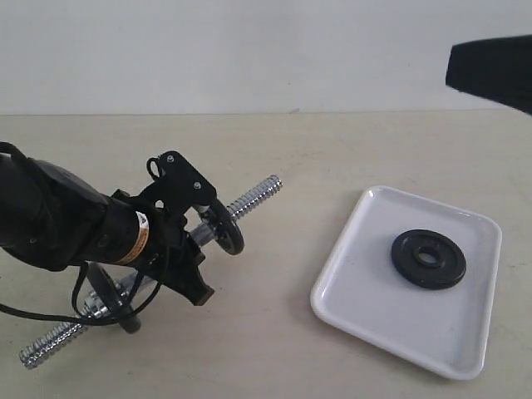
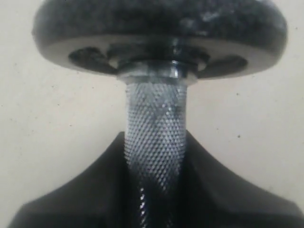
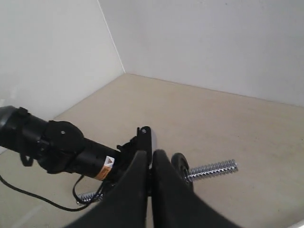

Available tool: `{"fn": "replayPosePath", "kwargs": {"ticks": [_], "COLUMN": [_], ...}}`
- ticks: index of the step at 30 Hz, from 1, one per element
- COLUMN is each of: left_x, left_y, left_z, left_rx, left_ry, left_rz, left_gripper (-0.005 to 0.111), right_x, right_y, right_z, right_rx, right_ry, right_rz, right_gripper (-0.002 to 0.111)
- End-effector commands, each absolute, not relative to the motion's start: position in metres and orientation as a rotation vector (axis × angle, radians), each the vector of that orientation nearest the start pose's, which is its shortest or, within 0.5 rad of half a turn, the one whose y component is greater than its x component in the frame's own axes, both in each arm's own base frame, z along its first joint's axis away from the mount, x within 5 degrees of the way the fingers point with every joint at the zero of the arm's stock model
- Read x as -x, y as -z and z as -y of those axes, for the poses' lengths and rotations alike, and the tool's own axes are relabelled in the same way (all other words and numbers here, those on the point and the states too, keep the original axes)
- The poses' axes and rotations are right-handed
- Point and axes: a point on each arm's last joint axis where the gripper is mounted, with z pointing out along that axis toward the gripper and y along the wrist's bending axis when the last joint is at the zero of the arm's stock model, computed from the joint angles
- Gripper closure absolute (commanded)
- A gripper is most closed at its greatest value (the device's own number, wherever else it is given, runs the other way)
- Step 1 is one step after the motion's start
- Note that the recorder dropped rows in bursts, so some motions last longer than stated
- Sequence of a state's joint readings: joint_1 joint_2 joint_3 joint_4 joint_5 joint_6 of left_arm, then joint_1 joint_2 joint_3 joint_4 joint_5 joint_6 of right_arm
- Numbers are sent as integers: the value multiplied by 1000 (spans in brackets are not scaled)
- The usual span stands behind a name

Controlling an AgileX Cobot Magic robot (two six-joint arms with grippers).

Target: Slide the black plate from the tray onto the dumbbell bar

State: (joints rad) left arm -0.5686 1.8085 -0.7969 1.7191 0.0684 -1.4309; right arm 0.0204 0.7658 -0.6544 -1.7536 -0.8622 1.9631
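Observation:
The black plate (image 1: 428,258) lies flat in the white tray (image 1: 357,312) at the right. The dumbbell bar (image 1: 253,196) slants across the left of the table, with one black disc (image 1: 228,228) near its far threaded end and another (image 1: 103,296) near its near end. My left gripper (image 1: 196,239) is shut on the bar's knurled middle (image 2: 155,137), just behind the far disc (image 2: 159,28). Part of my right arm (image 1: 492,70) hangs high at the upper right, above the tray. My right gripper (image 3: 151,157) has its fingers pressed together on nothing and looks across toward the bar (image 3: 213,168).
A black cable (image 1: 50,314) loops from the left arm down by the bar's near end. Bare beige tabletop lies between the bar's far end and the tray. A white wall stands behind the table.

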Motion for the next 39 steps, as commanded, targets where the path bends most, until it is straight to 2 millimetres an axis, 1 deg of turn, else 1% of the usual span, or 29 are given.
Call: {"fn": "replayPosePath", "kwargs": {"ticks": [1,5,11,16,20,26,30,33,39], "left_x": [-285,-284,-282,-281,-281,-279,-279,-279,-279], "left_y": [-166,-174,-183,-189,-193,-199,-199,-199,-199], "left_z": [171,170,170,169,169,168,168,168,168], "left_rx": [-932,-919,-907,-899,-895,-887,-887,-890,-902], "left_ry": [19,21,26,29,35,38,38,37,30], "left_rz": [-2169,-2146,-2122,-2108,-2096,-2080,-2080,-2079,-2074], "left_gripper": [102,102,102,102,102,102,102,102,102], "right_x": [-135,-135,-141,-156,-171,-192,-202,-205,-206], "right_y": [-344,-343,-342,-327,-316,-301,-295,-293,-293], "right_z": [-69,-69,-66,-65,-64,-58,-53,-50,-47], "right_rx": [516,524,482,455,451,409,386,377,440], "right_ry": [-804,-797,-762,-780,-756,-651,-567,-525,-426], "right_rz": [-1722,-1720,-1729,-1807,-1857,-1916,-1937,-1940,-1914], "right_gripper": [109,109,109,109,109,109,109,109,109]}}
